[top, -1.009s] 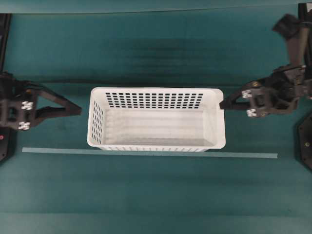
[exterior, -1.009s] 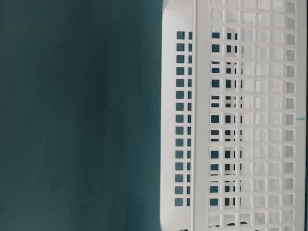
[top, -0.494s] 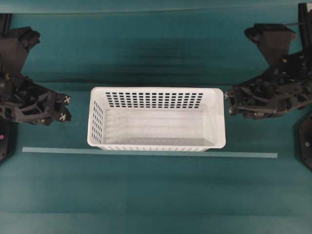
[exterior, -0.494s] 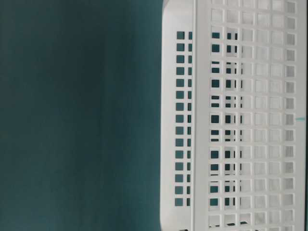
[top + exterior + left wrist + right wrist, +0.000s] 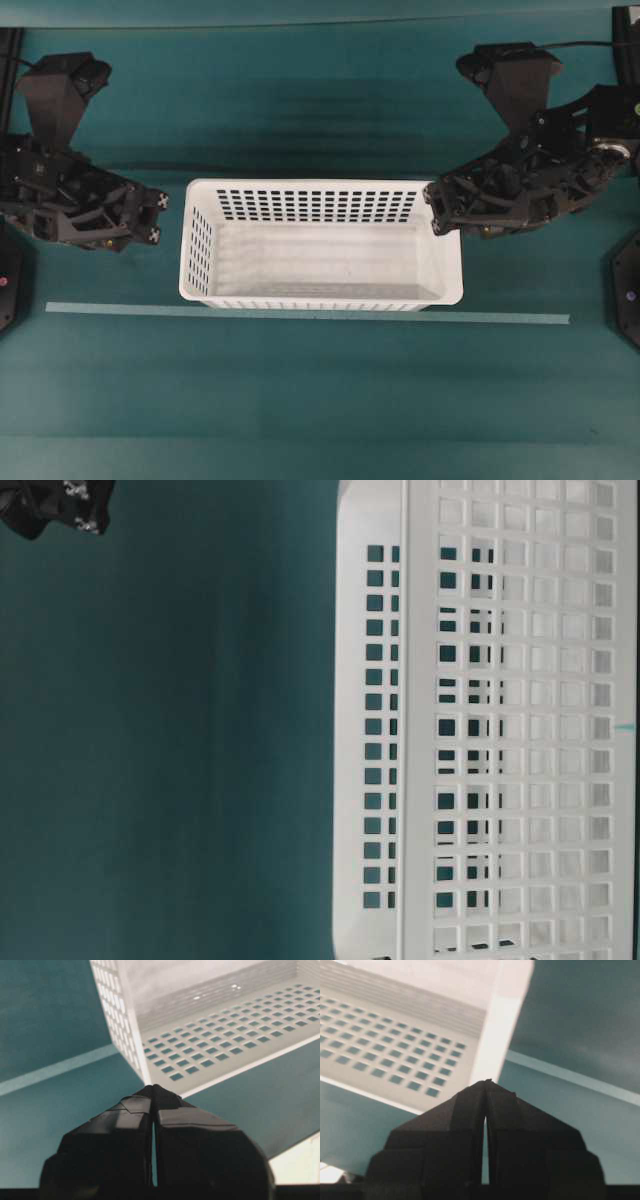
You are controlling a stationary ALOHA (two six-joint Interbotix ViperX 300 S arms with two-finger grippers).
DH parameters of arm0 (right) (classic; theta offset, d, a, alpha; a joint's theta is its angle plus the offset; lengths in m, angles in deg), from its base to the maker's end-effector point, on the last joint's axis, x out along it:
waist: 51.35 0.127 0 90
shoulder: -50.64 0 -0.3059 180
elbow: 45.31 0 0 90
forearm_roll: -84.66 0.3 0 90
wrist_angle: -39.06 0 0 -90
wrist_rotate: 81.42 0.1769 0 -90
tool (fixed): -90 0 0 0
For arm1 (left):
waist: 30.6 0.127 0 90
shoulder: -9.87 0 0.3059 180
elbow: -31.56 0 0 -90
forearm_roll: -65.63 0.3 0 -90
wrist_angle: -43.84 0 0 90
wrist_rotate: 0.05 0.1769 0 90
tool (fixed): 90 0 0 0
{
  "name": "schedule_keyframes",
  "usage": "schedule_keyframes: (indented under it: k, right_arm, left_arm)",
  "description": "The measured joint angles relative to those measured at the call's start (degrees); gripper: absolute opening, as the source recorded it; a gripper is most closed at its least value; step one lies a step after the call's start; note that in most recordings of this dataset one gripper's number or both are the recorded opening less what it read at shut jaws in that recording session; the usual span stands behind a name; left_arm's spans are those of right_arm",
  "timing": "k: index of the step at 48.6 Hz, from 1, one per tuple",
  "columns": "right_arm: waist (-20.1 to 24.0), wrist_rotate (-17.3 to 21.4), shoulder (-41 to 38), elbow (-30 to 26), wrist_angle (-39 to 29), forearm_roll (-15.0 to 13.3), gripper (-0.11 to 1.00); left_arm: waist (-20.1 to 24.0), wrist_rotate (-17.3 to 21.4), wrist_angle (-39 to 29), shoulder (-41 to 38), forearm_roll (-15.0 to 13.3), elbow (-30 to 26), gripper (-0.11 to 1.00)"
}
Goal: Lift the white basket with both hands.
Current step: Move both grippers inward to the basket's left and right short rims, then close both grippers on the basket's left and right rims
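the white basket (image 5: 321,245) sits flat on the teal counter (image 5: 320,400), long side running left to right, just on the far side of a pale strip of tape (image 5: 307,315). nothing is inside it, and no corner looks raised, so the lift itself has not begun.

the left hand (image 5: 157,216) stands just beside the basket's left short wall, with a thin gap of counter between its tip and the rim. its two halves are pressed together, only a hairline seam showing in the left wrist view, and it holds nothing.

the right hand (image 5: 436,207) is further in: from overhead its tip overlaps the far right corner of the rim. whether it touches the plastic or hovers above it i cannot tell. its halves are also all but closed, with a faint slit between them in the right wrist view, and nothing is caught in it.

by my reading, the approach is nearly done on both sides. what is left is everything that counts: each hand must part, take hold of a short-side rim, close on it, and then both must rise together so the basket comes up level.
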Motion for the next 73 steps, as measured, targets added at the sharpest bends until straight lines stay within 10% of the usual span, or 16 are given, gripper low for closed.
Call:
schedule_keyframes:
  k: [13,23,29,73]
  right_arm:
    - [0.0,0.1,0.0,1.5,4.8,-0.1,0.44]
    - [0.0,2.1,0.0,3.3,5.4,-0.1,0.9]
    - [0.1,3.3,-0.3,4.3,5.7,-0.1,0.92]
    - [1.2,11.3,-13.0,6.6,13.9,-0.1,0.92]
  left_arm:
    - [-0.2,4.1,2.2,-0.6,-0.1,-0.4,0.13]
    - [-0.2,4.5,2.5,-0.8,0.0,-0.3,0.7]
    - [0.1,4.6,3.4,-1.8,0.0,0.1,0.96]
    - [1.2,4.2,12.8,-18.0,0.0,3.9,0.94]
